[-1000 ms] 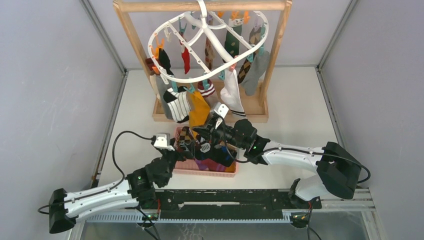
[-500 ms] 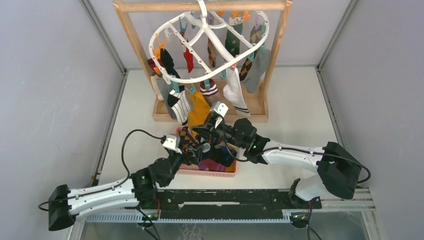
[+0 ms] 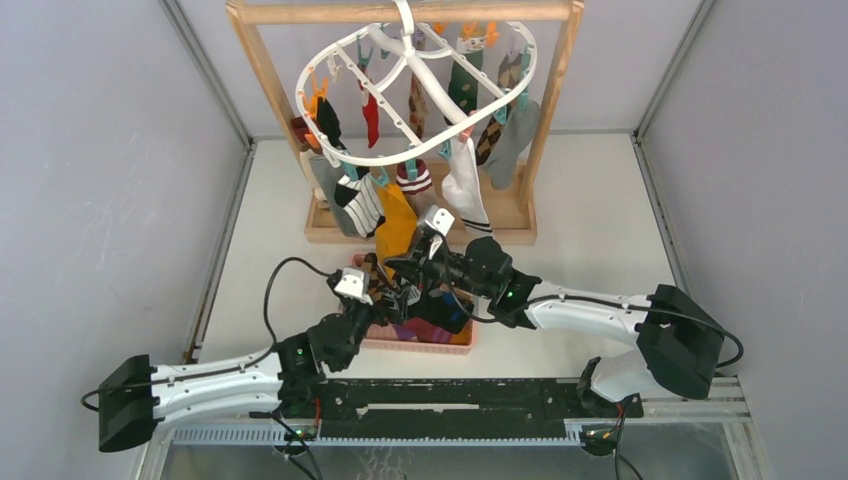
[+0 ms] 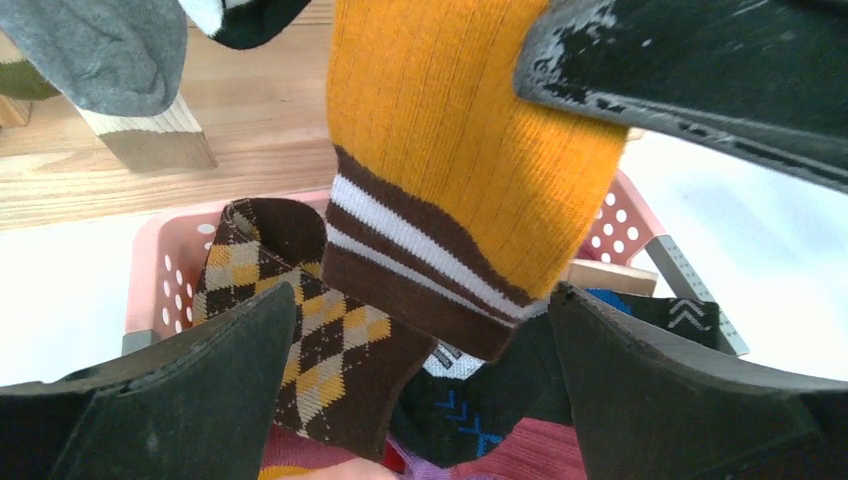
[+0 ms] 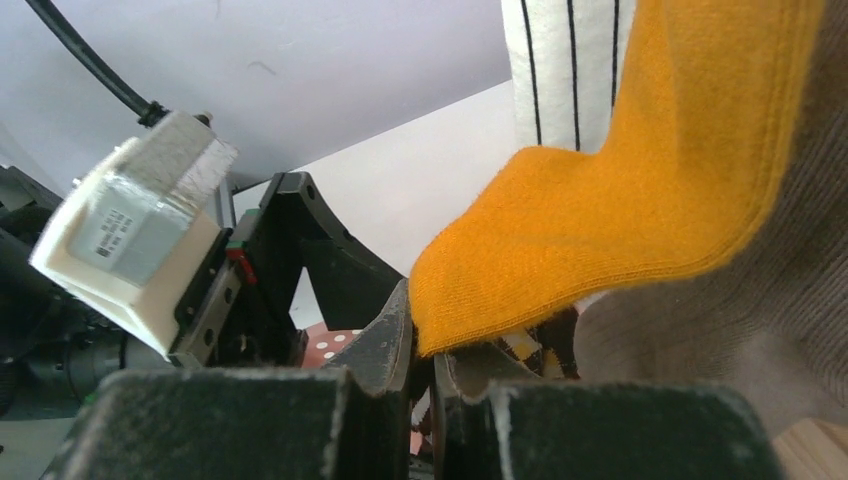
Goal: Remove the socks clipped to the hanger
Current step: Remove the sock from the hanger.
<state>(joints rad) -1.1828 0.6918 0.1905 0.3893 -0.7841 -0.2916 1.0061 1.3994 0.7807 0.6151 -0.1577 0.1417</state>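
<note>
Watching from above, I see my left claw (image 3: 388,296) has slid right over the basket (image 3: 458,341) to just under the mustard sock (image 3: 397,226), which hangs from the near rim of the hanger (image 3: 402,158). The right claw (image 3: 416,270) has held its place beside it. I judge the pull is nearly due. On the left wrist, the claw gapes wide with the sock's striped cuff between the fingers, not yet gripped. Its long axis is near vertical, cuff pointing down at the basket. On the right wrist, the claw is pinched together at the sock's edge. Whether it nips fabric I cannot tell.
</note>
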